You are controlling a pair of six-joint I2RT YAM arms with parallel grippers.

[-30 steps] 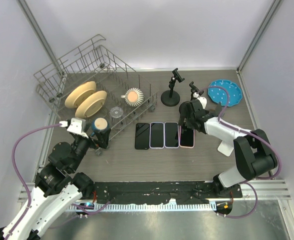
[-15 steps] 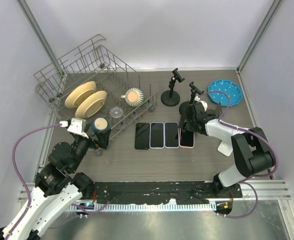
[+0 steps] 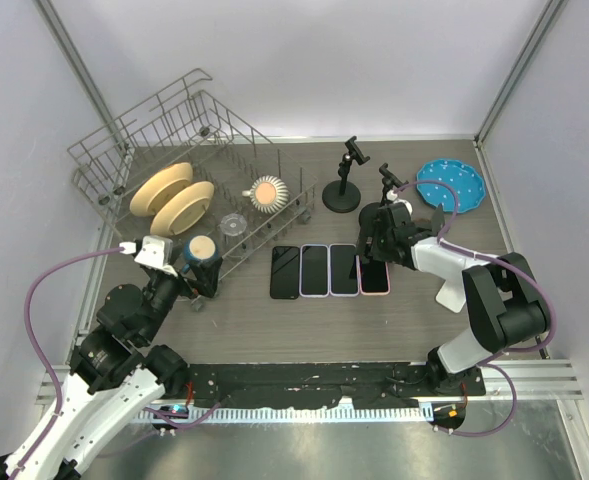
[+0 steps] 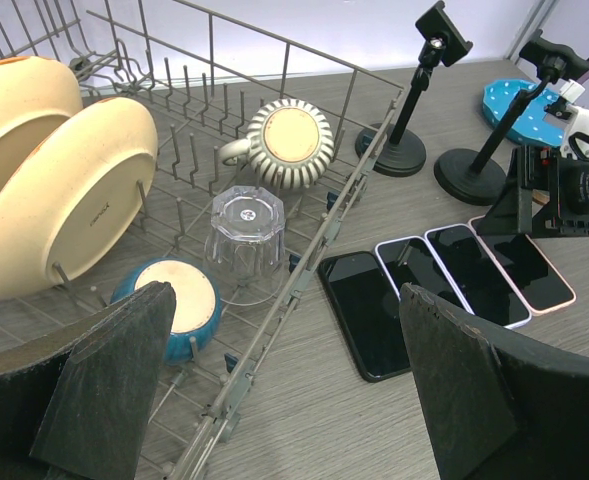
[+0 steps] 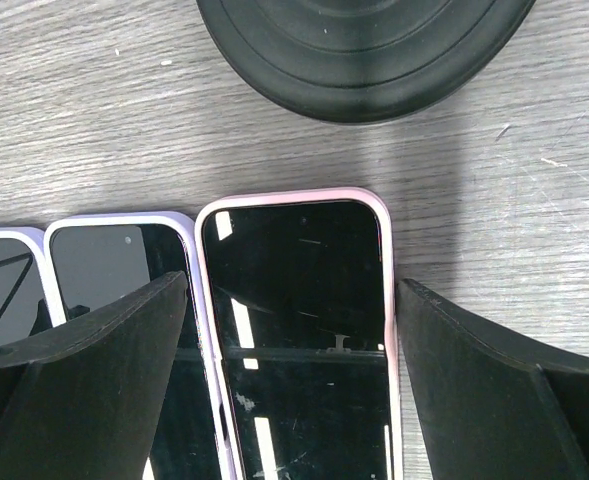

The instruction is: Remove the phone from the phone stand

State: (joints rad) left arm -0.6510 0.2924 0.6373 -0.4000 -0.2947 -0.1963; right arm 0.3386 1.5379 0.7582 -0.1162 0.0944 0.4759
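Flat on the table, at the right end of a row of four, lies the pink-cased phone, off the phone stand, whose round base sits just beyond it. Over the phone's far end hovers the right hand, fingers apart, nudged slightly leftward since a second ago. Beside the dish rack, the left hand is also spread wide and has not shifted.

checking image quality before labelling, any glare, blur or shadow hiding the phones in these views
Right wrist: the pink-cased phone is sharp, with white streaks of reflected light on its screen; the right gripper's fingers are dark and soft at the lower corners. Left wrist: the four phones are in focus, faint reflections only. Top external: even light, no strong glare on the screens.
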